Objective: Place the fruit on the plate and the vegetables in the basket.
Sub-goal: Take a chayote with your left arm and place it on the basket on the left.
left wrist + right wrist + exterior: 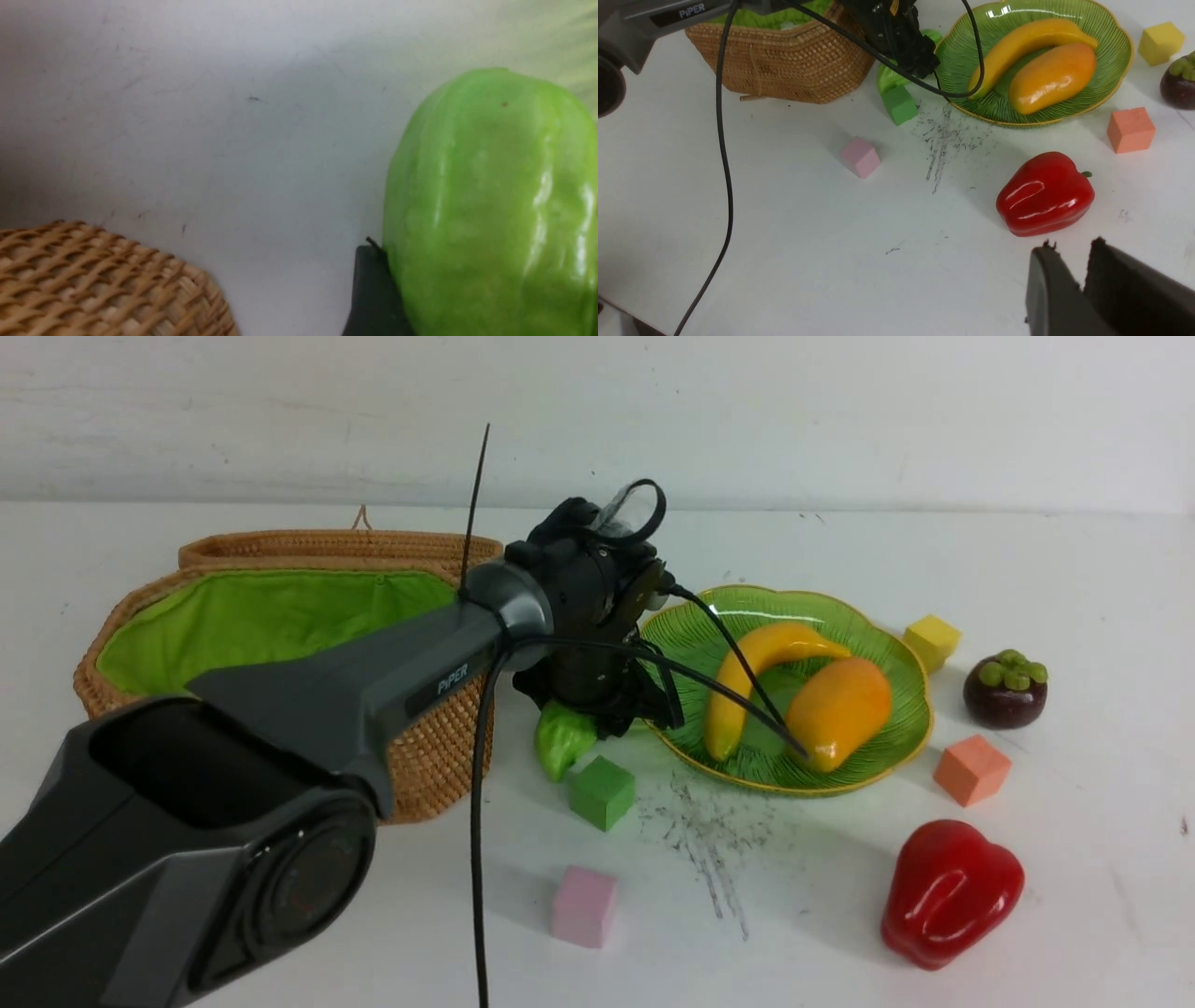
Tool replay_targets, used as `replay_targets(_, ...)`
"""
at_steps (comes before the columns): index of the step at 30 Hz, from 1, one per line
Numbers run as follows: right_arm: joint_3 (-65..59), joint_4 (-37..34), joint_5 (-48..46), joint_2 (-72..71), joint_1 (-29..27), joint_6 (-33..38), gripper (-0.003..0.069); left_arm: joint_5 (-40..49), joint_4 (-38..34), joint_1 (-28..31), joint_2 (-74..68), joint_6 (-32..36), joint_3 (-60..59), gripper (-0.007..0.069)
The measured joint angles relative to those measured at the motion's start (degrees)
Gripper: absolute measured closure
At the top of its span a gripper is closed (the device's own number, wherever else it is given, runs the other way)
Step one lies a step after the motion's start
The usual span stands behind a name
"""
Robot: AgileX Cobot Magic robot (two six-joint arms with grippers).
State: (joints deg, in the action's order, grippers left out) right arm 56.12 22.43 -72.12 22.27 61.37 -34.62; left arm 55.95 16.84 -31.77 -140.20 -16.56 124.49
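— so, where was the cucumber [563, 739]?
— lying on the surface [1074, 569] between the basket [439, 747] and the plate [822, 607], under the left pincer [607, 714]. the wrist camera showed one dark finger [369, 289] against its side. the other was out of view, so i could not tell whether it was pinched or merely straddled.
— and the right pincer [1073, 245]?
— only slightly spread, a narrow gap with nothing in it, over the surface near the bell pepper [950, 893].
— what could have gone wrong?
— the cucumber looked glossy and rounded, so an off-centre squeeze might have squirted it out. the green cube [602, 791] sat just beside it and could have been knocked. the arm's cable looped over the plate, across the banana [794, 639] and towards the mango [837, 709], so a lift might have snagged them. the basket wall was close, so a low carry could have clipped its rim.
— counts?
— one basket, one plate. three fruit: banana and mango on the plate, one mangosteen [1005, 689] on the surface beside it. two vegetables in view, cucumber and pepper, and no radish i could make out. four cubes: green, pink [584, 905], yellow [932, 640], orange [971, 769].
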Motion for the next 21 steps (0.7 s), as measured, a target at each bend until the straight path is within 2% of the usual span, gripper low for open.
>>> replay_targets(6,0.0,0.0,0.0,0.0,0.0,0.0,0.0531,1.7,3.9,-0.1,0.6,0.0,0.0,0.0192)
replay_targets(15,0.0,0.0,0.7,0.0,0.0,0.0,0.0528,2.8,4.0,-0.7,6.4,0.2,5.2,0.0192)
replay_targets(21,0.0,0.1,3.4,0.0,0.0,0.0,0.0526,7.6,0.7,-6.0,12.5,6.8,10.6,0.0192)
